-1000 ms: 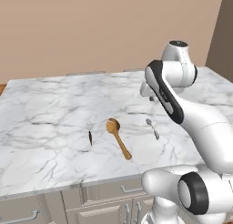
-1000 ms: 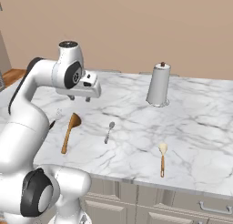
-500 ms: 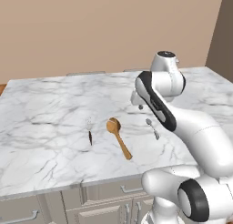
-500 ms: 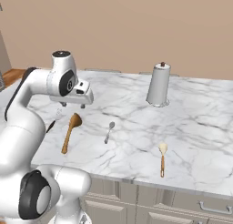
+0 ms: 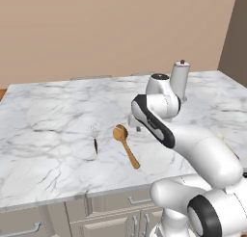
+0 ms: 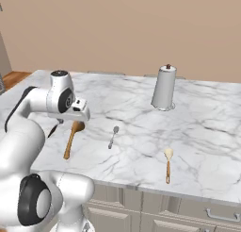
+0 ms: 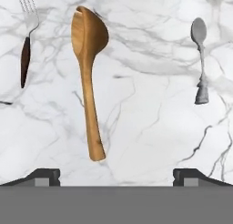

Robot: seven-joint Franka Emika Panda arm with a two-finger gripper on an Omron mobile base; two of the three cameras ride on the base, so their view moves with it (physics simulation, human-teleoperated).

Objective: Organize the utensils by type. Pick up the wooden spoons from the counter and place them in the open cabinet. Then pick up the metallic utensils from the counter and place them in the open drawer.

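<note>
i'm hovering the claw (image 7: 116,175), spread wide and empty, above the orange-brown wooden spoon (image 7: 88,77) on the white marble bench (image 7: 150,123); next, i'm judging, descend onto its handle.

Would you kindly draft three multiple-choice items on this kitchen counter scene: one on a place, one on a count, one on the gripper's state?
1. In the hand view, the wooden spoon lies between:
A. fork and silver spoon
B. two towel holders
C. two forks

2. How many light wooden spatulas lie near the counter's front edge in the right base view?
A. none
B. one
C. three

3. The gripper is:
A. shut on the spoon
B. shut, holding nothing
C. open

Answers: A, the utensils flank it; B, a single spatula; C, the fingertips stand wide apart.
</note>
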